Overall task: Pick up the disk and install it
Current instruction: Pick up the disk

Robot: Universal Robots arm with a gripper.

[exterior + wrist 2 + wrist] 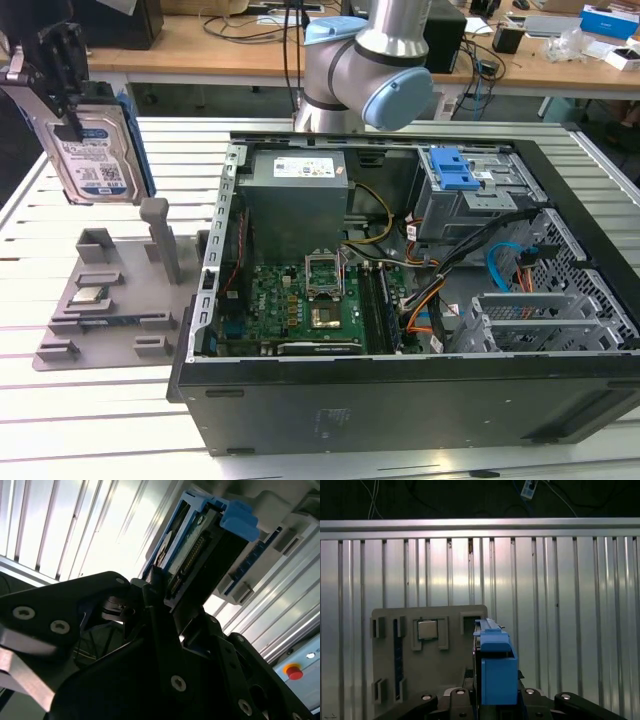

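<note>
Gripper (55, 70) fingers (156, 622) clamped tight on the disk (95, 150), gripping its edge. Disk held upright in the air, label facing the camera, blue bracket (135, 140) along its side, upper left of the exterior view. In both wrist views the disk's blue bracket end (495, 667) sticks out past the fingers. Arm (370, 60) at top centre of the exterior view, gripper coming in at the exterior view's upper left. Below the disk, grey holder plate (105, 330) on the slatted table (90, 420), small silver chip (88, 295) sitting in one of its pockets. Open computer case (400, 395) at right: power supply (295, 190), circuit board (295, 305), drive cage with blue latch (455, 170).
</note>
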